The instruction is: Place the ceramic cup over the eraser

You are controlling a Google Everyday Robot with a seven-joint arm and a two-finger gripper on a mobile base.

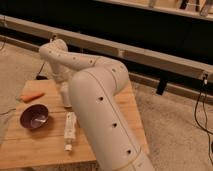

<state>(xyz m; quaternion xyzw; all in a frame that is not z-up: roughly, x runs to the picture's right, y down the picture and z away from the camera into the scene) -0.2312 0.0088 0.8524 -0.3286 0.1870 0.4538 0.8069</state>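
The near view is filled by the arm [107,120]. On the table [30,150], just nearer than the gripper [64,86], a long white object is seen, judged to be the eraser [70,127]. The bowl [34,116] lies near and to the left of the gripper. The cup [66,99] appears directly under the gripper; whether it is clamped cannot be told. The cup should be kept upright, carried towards the eraser, centred and lowered gently. A carrot [31,96] lies farther left.

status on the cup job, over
pincer low over the wooden table, beside the carrot. ceramic cup not told apart from it. purple bowl and long white thing lie nearer the camera.
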